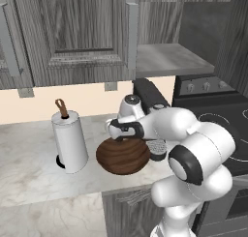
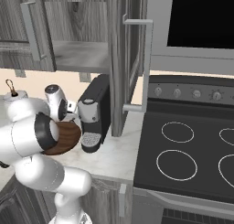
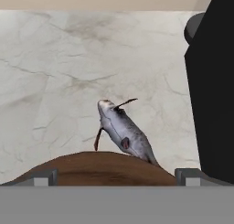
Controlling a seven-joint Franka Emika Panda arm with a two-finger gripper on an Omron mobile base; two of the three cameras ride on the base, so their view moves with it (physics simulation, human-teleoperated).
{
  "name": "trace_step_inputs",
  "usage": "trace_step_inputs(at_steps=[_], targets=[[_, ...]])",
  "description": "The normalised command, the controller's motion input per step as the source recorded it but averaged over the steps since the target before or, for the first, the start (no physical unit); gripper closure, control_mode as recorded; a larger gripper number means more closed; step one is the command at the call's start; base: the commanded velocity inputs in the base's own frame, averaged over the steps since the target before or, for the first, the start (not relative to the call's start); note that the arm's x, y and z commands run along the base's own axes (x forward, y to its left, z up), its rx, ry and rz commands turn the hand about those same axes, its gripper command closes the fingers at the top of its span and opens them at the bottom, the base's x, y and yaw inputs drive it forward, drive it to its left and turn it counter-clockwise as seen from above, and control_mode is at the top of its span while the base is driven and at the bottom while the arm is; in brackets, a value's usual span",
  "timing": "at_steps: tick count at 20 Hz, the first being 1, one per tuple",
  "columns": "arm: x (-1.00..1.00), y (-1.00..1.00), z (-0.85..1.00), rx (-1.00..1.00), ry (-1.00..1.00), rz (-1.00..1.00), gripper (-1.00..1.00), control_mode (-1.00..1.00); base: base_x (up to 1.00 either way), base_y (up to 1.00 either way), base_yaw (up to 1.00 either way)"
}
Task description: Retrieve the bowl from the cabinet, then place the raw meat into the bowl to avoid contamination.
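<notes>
Brown wooden bowl (image 3: 98, 168) is sitting on the tabletop (image 3: 55, 81) right under the tool (image 3: 118, 176), whose fingers are standing spread and empty. Just beyond its rim, the raw meat (image 3: 123, 134) is lying; reaching past and closing squarely across its middle looks wisest.

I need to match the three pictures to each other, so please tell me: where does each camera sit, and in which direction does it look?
Left base view: behind the arm, on its left, looking forward and down at the round dark-brown wooden bowl on the counter; white arm at lower right.
Right base view: behind, on its right, facing the black coffee machine and stove; arm at lower left.
Hand view: on the hand, looking over the bowl's rim at the grey-purplish raw meat; open gripper fingertips at the bottom.
All share the bowl.
</notes>
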Motion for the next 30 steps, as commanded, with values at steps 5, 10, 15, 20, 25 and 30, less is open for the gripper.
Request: trace_step_inputs(at_steps=[5, 10, 15, 20, 25, 30], targets=[[0.13, 0.00, -0.13, 0.00, 0.00, 0.00, -1.00, -1.00, 0.00, 0.00, 0.00], [0.15, 0.00, -0.13, 0.00, 0.00, 0.00, -1.00, -1.00, 0.00, 0.00, 0.00], [0.14, 0.02, -0.12, 0.00, 0.00, 0.00, -1.00, -1.00, 0.00, 0.00, 0.00], [0.12, 0.06, -0.15, 0.00, 0.00, -0.01, -1.00, -1.00, 0.00, 0.00, 0.00], [0.07, 0.04, -0.19, 0.00, 0.00, -0.02, -1.00, -1.00, 0.00, 0.00, 0.00], [0.04, 0.00, -0.18, 0.00, 0.00, -0.02, -1.00, -1.00, 0.00, 0.00, 0.00]])
